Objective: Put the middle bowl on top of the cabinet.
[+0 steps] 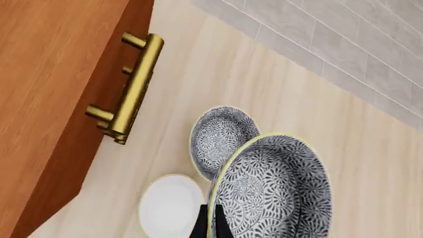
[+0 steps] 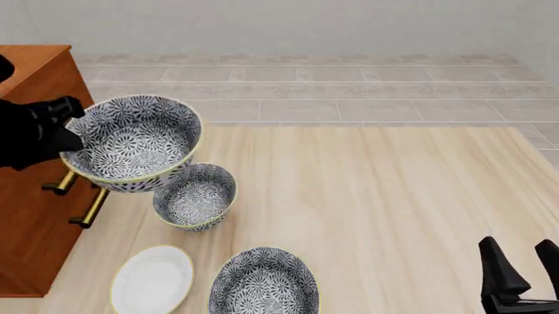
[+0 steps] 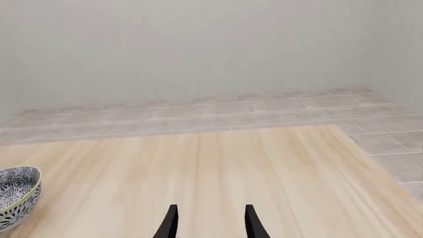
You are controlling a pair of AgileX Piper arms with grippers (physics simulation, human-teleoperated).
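Middle bowl (image 2: 135,144) rim in left pincer (image 2: 68,134), beside cabinet (image 2: 35,196)

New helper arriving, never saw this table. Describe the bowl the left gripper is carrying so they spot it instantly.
Start at the tall reddish-brown wooden cabinet on the table's left. Beside its upper front hangs a round, deep, blue-and-white floral bowl with a pale-yellow rim, gripped at its rim by the black left gripper. Two matching bowls sit on the table; only this one is lifted.
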